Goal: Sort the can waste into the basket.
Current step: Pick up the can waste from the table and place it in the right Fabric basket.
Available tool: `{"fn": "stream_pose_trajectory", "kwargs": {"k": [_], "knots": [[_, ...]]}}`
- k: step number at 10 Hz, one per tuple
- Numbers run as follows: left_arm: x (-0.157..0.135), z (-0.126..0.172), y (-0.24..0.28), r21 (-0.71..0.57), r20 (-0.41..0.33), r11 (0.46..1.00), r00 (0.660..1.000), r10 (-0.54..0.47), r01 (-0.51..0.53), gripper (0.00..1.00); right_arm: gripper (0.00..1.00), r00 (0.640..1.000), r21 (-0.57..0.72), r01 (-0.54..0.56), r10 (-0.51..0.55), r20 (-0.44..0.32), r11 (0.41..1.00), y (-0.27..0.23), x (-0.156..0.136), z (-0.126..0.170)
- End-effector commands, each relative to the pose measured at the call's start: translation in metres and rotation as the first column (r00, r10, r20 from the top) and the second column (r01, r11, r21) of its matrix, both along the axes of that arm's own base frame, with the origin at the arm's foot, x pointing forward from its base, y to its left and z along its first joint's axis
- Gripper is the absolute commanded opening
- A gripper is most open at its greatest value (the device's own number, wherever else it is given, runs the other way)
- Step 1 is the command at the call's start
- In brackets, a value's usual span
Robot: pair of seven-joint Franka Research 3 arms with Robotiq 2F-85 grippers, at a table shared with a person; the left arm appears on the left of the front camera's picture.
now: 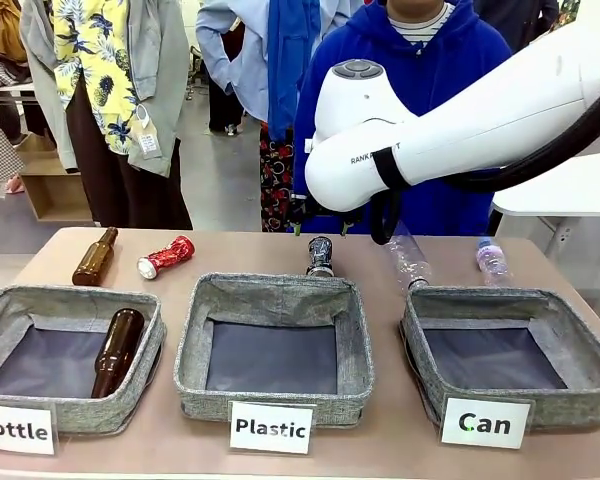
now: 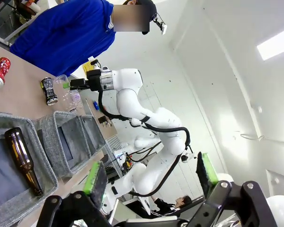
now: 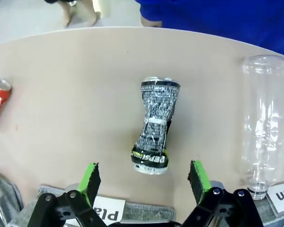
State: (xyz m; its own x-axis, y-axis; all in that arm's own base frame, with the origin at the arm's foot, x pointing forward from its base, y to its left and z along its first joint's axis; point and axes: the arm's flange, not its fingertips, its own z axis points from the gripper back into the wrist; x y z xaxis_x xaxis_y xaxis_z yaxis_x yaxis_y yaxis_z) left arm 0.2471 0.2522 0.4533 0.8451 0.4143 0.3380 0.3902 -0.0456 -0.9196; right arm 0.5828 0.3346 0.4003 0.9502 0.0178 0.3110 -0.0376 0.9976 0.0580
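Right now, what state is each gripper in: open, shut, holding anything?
Left gripper: open, holding nothing.
Right gripper: open, holding nothing, poised over the black can.

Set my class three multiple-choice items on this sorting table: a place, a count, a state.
1. The black can lies: A in a basket; B on the table behind the Plastic basket; C in a hand.
2. Brown bottles: A two; B one; C four.
3. The right pincer: A shut on a bottle; B shut empty; C open.
Key: 1B, the table lies under it; 2A, one inside the Bottle basket, one behind it; 3C, its pads stand wide apart.
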Motion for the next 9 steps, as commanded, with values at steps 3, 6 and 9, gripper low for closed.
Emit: {"fn": "stream_pose_trajectory", "kwargs": {"k": [3,6,9], "knots": [[-0.001,0.006,0.0,-0.015,0.001,1.0,1.0,-0.001,0.001,1.0,1.0,0.997,-0.011,0.07,-0.07,0.015,0.997,0.013,0.031,-0.018],[-0.001,0.006,0.0,-0.015,0.001,1.0,1.0,-0.001,0.001,1.0,1.0,0.994,-0.036,0.108,-0.107,0.025,0.994,0.017,0.02,-0.02],[-0.001,0.006,0.0,-0.015,0.001,1.0,1.0,-0.001,0.001,1.0,1.0,0.992,-0.135,-0.071,0.084,0.097,0.988,0.035,-0.118,0.05]]}}
